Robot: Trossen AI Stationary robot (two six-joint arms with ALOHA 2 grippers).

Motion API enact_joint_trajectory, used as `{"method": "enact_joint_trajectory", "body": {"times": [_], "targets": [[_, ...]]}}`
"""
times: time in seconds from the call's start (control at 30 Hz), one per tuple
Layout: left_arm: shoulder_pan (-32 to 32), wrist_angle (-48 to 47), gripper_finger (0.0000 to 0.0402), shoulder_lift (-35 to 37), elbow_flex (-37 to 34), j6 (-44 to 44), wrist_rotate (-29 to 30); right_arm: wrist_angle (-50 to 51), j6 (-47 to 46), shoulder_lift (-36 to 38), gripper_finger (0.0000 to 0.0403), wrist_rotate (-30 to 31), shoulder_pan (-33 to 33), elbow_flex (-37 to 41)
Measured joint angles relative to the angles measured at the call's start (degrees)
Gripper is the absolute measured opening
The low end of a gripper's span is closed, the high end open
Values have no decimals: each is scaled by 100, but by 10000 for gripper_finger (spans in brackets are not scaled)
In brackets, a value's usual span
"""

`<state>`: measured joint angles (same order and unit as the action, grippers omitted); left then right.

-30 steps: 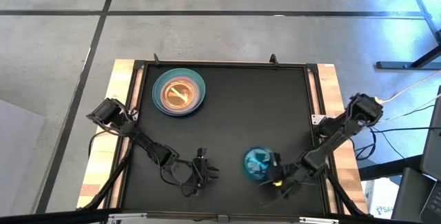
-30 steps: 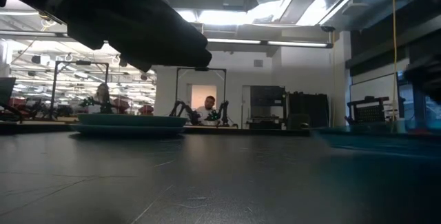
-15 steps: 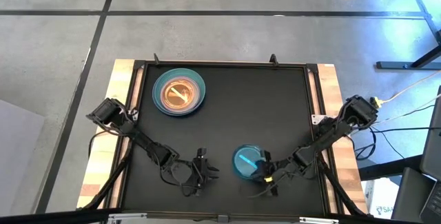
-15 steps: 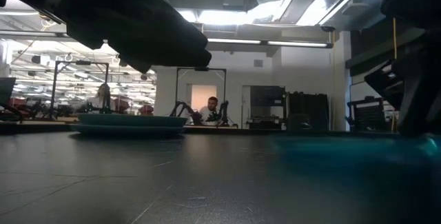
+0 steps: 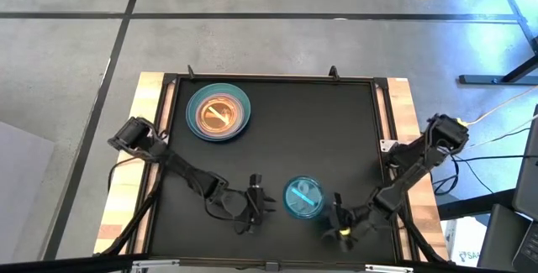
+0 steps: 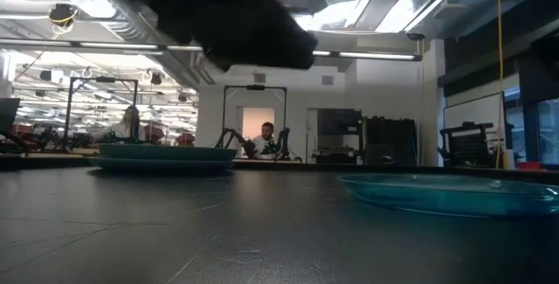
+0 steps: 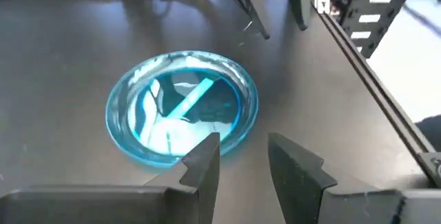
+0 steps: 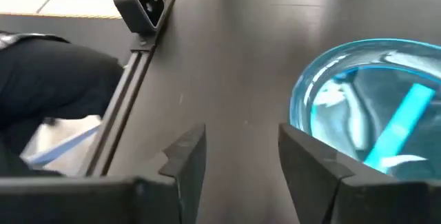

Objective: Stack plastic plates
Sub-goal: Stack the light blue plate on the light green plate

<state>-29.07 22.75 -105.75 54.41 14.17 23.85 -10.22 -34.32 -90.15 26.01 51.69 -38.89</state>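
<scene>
**Blue plate lying free between both grippers near the front edge**

I am looking down on a black table [image 5: 336, 139] with wooden side rails, sitting on a grey concrete floor; in the low view a bright workshop is showing behind it, with a person [image 6: 265, 137] sitting far back.

The translucent blue plate [image 5: 303, 197] with its bar mark is lying flat on the tabletop near the front edge, a little right of centre. Nothing is touching it. In the low view it is showing as a shallow teal-blue dish resting on the surface at the right.

The stack of plates [image 5: 218, 112] is sitting well apart from it, toward the far left corner: a teal plate on the outside with a translucent orange-brown one nested on top. I cannot tell how many are in that stack.

The left gripper [image 5: 256, 206] is hovering just beside the blue plate on its left side. Through its wrist camera I am seeing its two fingers [image 7: 203, 160] standing apart, with the plate's rim right in front of the tips and nothing between them.

The right gripper [image 5: 339, 220] is sitting near the plate on the right, closer to the front edge. Its fingers [image 8: 185, 158] are spread wide and empty, with the plate off to one side of them.
</scene>
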Motion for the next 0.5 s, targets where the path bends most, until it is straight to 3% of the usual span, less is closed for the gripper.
{"method": "enact_joint_trajectory", "body": {"times": [0.3, 0.5], "targets": [[196, -794, 117, -143, 831, -1036, -386, 114, -496, -4, 168, 1183, 742, 0], [222, -1199, 117, -1020, 1761, -1473, -736, 279, -831, -7, 167, 1548, 1036, 0]]}}
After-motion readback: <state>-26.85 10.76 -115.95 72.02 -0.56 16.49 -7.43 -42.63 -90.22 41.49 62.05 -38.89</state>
